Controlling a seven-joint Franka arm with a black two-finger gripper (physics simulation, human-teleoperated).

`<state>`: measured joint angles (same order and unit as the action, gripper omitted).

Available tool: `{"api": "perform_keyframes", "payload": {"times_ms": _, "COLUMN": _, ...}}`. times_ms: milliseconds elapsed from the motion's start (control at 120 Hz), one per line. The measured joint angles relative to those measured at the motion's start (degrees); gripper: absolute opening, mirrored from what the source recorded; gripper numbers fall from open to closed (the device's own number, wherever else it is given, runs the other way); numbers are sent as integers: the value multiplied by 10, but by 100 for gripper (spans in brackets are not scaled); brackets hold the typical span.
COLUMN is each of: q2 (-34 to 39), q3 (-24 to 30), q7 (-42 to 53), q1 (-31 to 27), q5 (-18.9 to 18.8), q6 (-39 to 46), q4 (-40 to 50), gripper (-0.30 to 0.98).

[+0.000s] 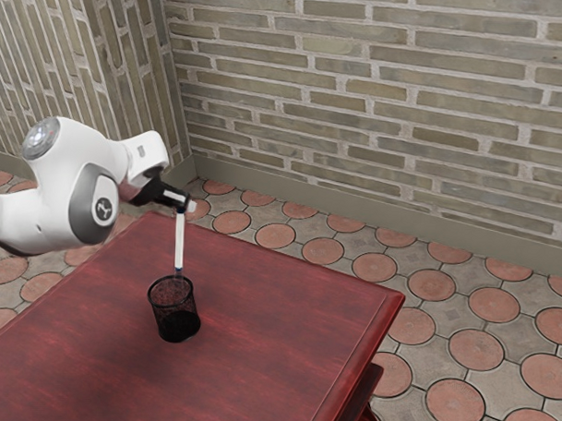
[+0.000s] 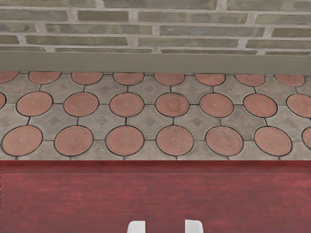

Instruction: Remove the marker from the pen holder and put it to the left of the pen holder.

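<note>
The red wooden table (image 1: 278, 307) stands in front of a grey-green brick wall (image 1: 378, 85). Between them lies the tiled floor (image 1: 459, 281), with round terracotta tiles (image 1: 476, 349) set in grey stone; beyond it from the table, a plain baseboard (image 1: 355, 208) edges the wall. Beneath the tabletop is something red, perhaps a lower rail (image 1: 368, 398).

The table (image 1: 287, 298) is a deep wine red, streaked with darker grain. On it I see a black pen holder (image 1: 174, 310) in fine open mesh, and above that a white marker (image 1: 179, 239) that is dark toward its lower end. The arm (image 1: 70, 171) is glossy white with grey round caps. The floor (image 1: 498, 352) repeats terracotta discs among grey-beige tiles, and the wall (image 1: 377, 103) has long olive-grey bricks, lined with pale mortar, over a plain grey-green skirting (image 1: 355, 209).
</note>
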<state>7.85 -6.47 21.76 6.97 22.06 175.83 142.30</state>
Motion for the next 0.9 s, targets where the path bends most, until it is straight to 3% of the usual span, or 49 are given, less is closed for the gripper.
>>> {"api": "perform_keyframes", "payload": {"times_ms": 133, "q2": -7, "q3": -4, "q7": -1, "q1": -44, "q5": -34, "q6": -118, "q4": -88, "gripper": -10}}
{"api": "perform_keyframes", "payload": {"times_ms": 258, "q2": -48, "q3": 0, "q7": -28, "q1": -102, "q5": -120, "q6": -296, "q4": -192, "gripper": -9}}
{"api": "perform_keyframes", "payload": {"times_ms": 350, "q2": -78, "q3": 2, "q7": -53, "q1": -135, "q5": -163, "q6": -423, "q4": -218, "gripper": -8}}
{"api": "perform_keyframes", "payload": {"times_ms": 475, "q2": -117, "q3": -1, "q7": -77, "q1": -164, "q5": -187, "q6": -547, "q4": -220, "gripper": -7}}
{"api": "perform_keyframes", "payload": {"times_ms": 633, "q2": -161, "q3": 0, "q7": -97, "q1": -138, "q5": -199, "q6": -625, "q4": -216, "gripper": -7}}
{"api": "perform_keyframes", "payload": {"times_ms": 867, "q2": -170, "q3": 1, "q7": -116, "q1": -137, "q5": -206, "q6": -657, "q4": -205, "gripper": -6}}
{"api": "perform_keyframes", "payload": {"times_ms": 900, "q2": -171, "q3": 0, "q7": -117, "q1": -137, "q5": -206, "q6": -658, "q4": -204, "gripper": 0}}
